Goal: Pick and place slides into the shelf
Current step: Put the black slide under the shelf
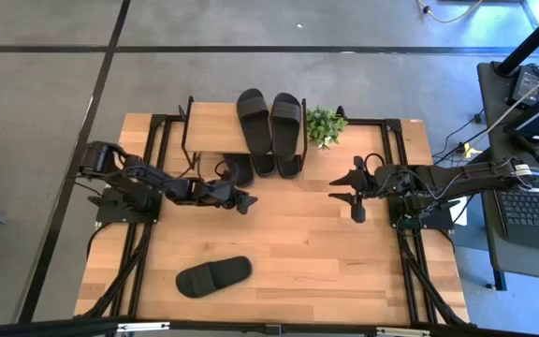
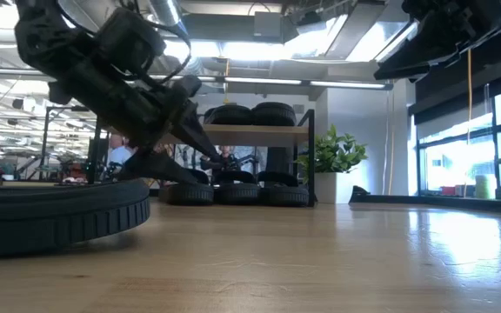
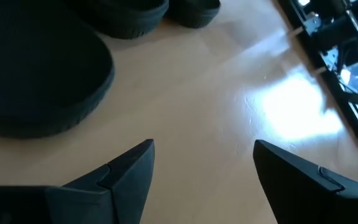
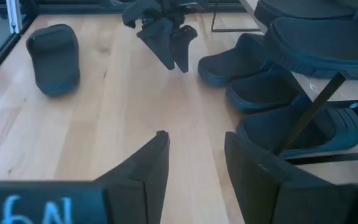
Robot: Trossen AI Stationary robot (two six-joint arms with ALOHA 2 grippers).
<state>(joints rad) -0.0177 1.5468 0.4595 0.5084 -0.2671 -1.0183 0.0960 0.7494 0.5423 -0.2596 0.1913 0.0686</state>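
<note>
The shelf [image 1: 215, 126] stands at the table's far middle. Two black slides [image 1: 269, 117] lie on its wood top. Three more slides [image 1: 265, 166] sit on the table under it, their ends sticking out toward the near side; they also show in the right wrist view [image 4: 266, 90]. One slide [image 1: 213, 276] lies loose on the table near the front, left of centre. My left gripper [image 1: 241, 198] is open and empty just in front of the shelf's lower slides [image 3: 36, 68]. My right gripper [image 1: 349, 195] is open and empty to the right of the shelf.
A small potted plant [image 1: 324, 124] stands right of the shelf, close to my right gripper. Black frame rails [image 1: 410, 271] run along the table's left and right sides. Bare wood [image 1: 316, 253] lies between my right gripper and the front edge.
</note>
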